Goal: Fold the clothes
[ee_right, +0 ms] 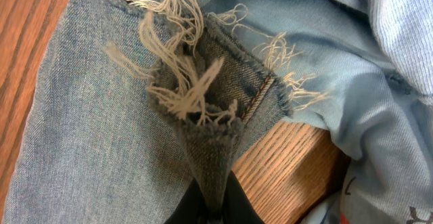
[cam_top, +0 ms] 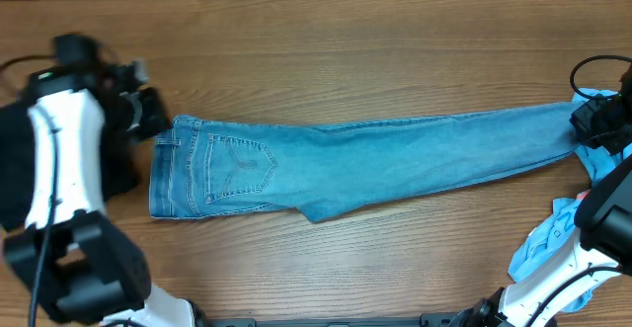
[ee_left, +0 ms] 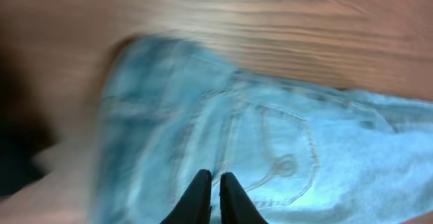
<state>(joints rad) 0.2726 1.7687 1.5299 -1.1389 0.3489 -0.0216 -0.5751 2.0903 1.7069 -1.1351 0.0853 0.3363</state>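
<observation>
1. The light-blue denim jeans [cam_top: 375, 164] lay stretched out long across the brown wooden desk [cam_top: 346, 40]. The waist end was at the left and the leg ends at the right, with one leg stacked on the other as far as I could tell.
2. The right hand [ee_right: 213, 198] was clamped on the frayed hem [ee_right: 189, 82] of the jeans, with the cloth bunched between its fingers over at the desk's right side.
3. The left hand [ee_left: 211, 187] hovered over the back pocket [ee_left: 284, 149] near the waist, fingers pressed almost together with nothing in them (that view was blurry, so take it loosely).
4. Progress-wise I'd call it early. The lengthwise fold looked done and the jeans were pulled straight, but there was no crosswise fold yet, so the hem had yet to go over to the waist.
5. A crumpled pile of pale blue fabric [cam_top: 553, 243] sat by the right arm, unfolded, so probably more work was waiting.
</observation>
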